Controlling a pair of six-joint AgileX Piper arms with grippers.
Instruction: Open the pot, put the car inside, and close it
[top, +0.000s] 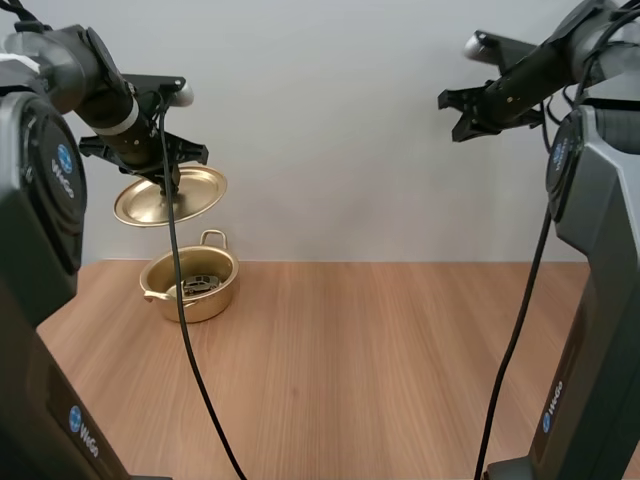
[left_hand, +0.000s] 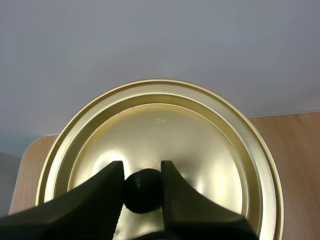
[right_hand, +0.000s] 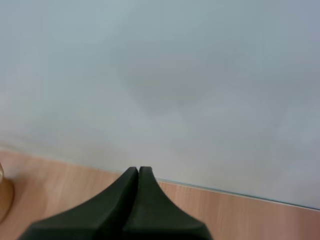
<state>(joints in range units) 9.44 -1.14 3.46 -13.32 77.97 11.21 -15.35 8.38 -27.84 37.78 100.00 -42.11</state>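
A gold pot stands open at the table's back left, with a small dark toy car lying inside it. Its gold lid hangs in the air above the pot, a little tilted. My left gripper is shut on the lid's black knob, and the lid spreads out beyond the fingers. My right gripper is raised high at the right, far from the pot, its fingers pressed together on nothing.
The wooden table stretches bare to the right and front of the pot. A plain grey wall rises behind it. The pot's side shows past my right gripper.
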